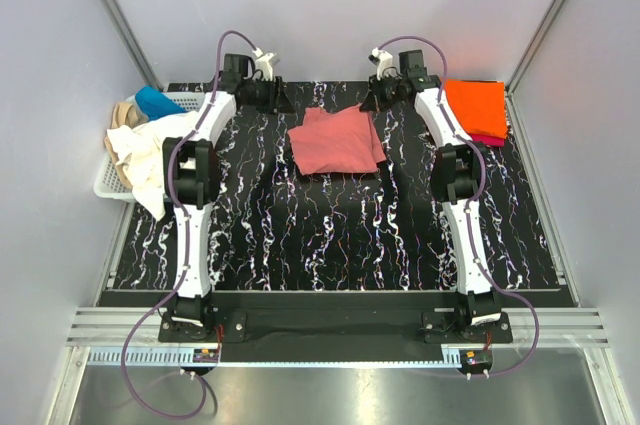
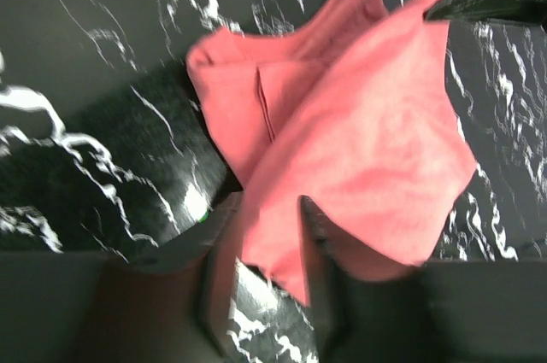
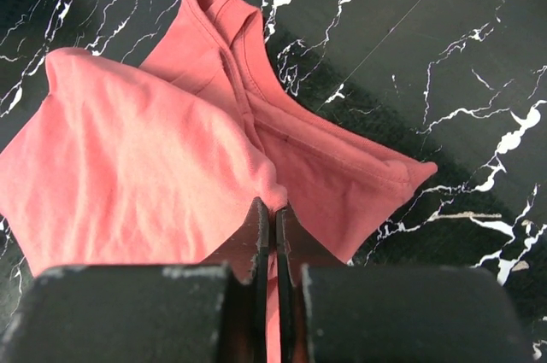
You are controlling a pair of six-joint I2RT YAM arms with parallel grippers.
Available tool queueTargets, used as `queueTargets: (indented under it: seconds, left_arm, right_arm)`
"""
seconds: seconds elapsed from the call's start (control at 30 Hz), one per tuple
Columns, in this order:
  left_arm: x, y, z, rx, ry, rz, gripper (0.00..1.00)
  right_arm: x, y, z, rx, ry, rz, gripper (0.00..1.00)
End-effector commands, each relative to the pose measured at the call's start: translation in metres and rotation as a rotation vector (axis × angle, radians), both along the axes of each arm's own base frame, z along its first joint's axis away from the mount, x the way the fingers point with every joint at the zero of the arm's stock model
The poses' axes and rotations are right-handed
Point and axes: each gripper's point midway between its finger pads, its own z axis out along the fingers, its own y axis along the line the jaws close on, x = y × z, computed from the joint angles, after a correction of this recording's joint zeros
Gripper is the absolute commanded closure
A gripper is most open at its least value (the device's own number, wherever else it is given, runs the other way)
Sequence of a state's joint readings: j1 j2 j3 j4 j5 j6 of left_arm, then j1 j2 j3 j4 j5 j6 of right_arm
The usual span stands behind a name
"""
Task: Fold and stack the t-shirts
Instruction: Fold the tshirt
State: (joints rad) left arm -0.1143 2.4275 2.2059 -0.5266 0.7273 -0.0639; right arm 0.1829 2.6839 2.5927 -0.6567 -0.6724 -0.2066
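lying on the black table [image 1: 300,235], whose flat top is veined white like marble, the pink t-shirt [image 1: 335,140] sits at the middle of the far half. it is soft, matte cloth of a dusty salmon colour, folded over on itself into a rough, uneven square, with the ribbed collar and a seam showing under the top layer. the left gripper [image 2: 269,205] is at its far left corner, fingers apart and empty, just short of the cloth's edge. the right gripper [image 3: 273,205] is at the far right corner, fingers pressed together and pinching a fold of the same shirt. at the far right lies an orange t-shirt [image 1: 475,100] folded square on top of a magenta t-shirt [image 1: 490,139]. at the left edge a white plastic lattice basket [image 1: 105,180] holds a rumpled cream t-shirt [image 1: 150,155] spilling over its rim, a tan t-shirt [image 1: 122,113] and a blue t-shirt [image 1: 155,100].
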Motion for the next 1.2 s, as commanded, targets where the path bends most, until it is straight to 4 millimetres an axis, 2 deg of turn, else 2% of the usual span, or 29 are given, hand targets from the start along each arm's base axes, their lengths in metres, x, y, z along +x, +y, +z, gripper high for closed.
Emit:
queueTargets:
  seconds: [0.0, 0.17, 0.3, 0.53, 0.7, 0.77, 0.8, 0.83, 0.87, 0.93, 0.97, 1.07, 1.17]
  left_arm:
    - [-0.013, -0.004, 0.017, -0.027, -0.038, -0.066, 0.55]
    - [-0.021, 0.004, -0.019, 0.033, 0.027, -0.057, 0.39]
    - [-0.020, 0.002, -0.031, 0.038, 0.039, -0.071, 0.37]
    - [-0.014, -0.013, -0.043, 0.035, 0.037, -0.096, 0.37]
    - [-0.013, -0.011, -0.047, 0.068, 0.042, -0.077, 0.37]
    - [-0.013, -0.012, -0.047, 0.069, 0.041, -0.077, 0.39]
    - [-0.013, -0.013, -0.049, 0.070, 0.042, -0.078, 0.44]
    - [-0.013, -0.014, -0.048, 0.070, 0.042, -0.080, 0.51]
    - [-0.013, -0.015, -0.048, 0.062, 0.041, -0.086, 0.73]
    - [-0.010, -0.019, -0.038, 0.043, 0.033, -0.083, 0.87]
    - [-0.009, -0.021, -0.031, 0.033, 0.026, -0.082, 0.98]
    - [0.005, -0.018, 0.007, 0.030, -0.035, -0.025, 1.00]
    - [0.011, -0.020, 0.060, 0.005, -0.125, 0.003, 1.00]
  right_arm:
    - [0.004, -0.004, 0.061, 0.011, -0.130, 0.003, 1.00]
    - [-0.001, -0.002, 0.053, 0.029, -0.087, 0.004, 1.00]
    - [0.000, -0.001, 0.049, 0.037, -0.078, 0.004, 1.00]
    - [0.000, -0.001, 0.043, 0.035, -0.069, 0.002, 1.00]
    - [0.000, -0.001, 0.043, 0.034, -0.070, 0.002, 1.00]
    - [0.001, 0.000, 0.045, 0.035, -0.075, 0.002, 1.00]
    - [0.001, -0.001, 0.045, 0.036, -0.074, 0.000, 1.00]
    - [0.001, 0.000, 0.045, 0.040, -0.071, 0.002, 1.00]
    - [0.001, 0.000, 0.045, 0.044, -0.069, 0.001, 1.00]
    - [0.001, 0.000, 0.045, 0.045, -0.068, -0.002, 1.00]
    - [0.002, 0.001, 0.045, 0.044, -0.070, -0.005, 1.00]
    - [0.011, -0.001, 0.061, 0.048, -0.099, -0.049, 1.00]
    - [0.016, -0.007, 0.100, 0.060, -0.171, -0.080, 1.00]
